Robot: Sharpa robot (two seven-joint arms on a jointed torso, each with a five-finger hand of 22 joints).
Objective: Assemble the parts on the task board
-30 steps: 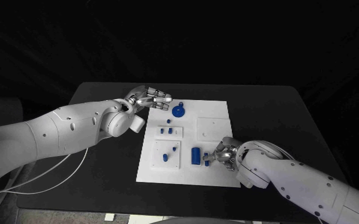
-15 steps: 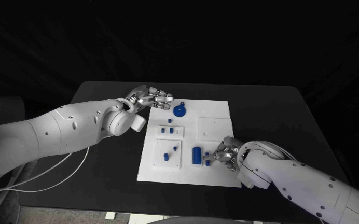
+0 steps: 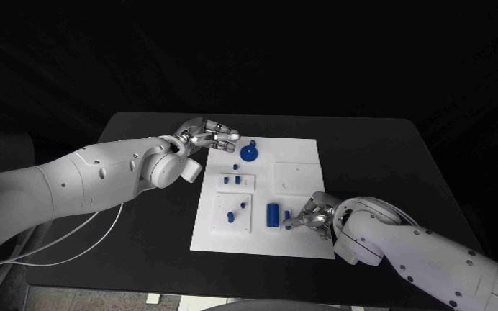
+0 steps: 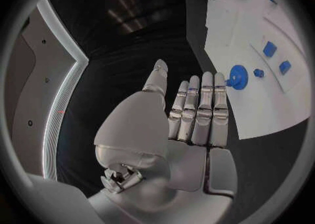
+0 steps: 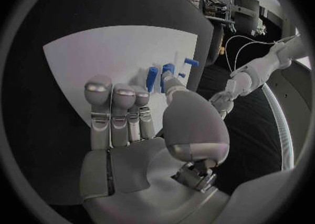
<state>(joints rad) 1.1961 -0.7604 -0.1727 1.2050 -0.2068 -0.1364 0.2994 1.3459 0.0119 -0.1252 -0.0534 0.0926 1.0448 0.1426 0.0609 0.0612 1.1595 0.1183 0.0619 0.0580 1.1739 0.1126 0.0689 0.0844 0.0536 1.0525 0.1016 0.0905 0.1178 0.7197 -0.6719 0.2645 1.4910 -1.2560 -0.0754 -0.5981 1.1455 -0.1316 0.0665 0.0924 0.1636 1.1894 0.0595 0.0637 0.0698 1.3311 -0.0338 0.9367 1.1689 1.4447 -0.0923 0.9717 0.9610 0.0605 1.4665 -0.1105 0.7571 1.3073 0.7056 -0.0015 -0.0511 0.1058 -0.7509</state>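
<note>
We judge the small blue plastic peg (image 3: 288,217) light, rigid, best pinched at its sides; right hand (image 3: 311,217) touches it, grip indeterminate. Left hand (image 3: 211,135) empty, fingers extended.

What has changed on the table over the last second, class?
The right hand has slid slightly nearer the robot along the task board, beside the long blue part. The left hand stays by the round blue part; no part has moved.
</note>
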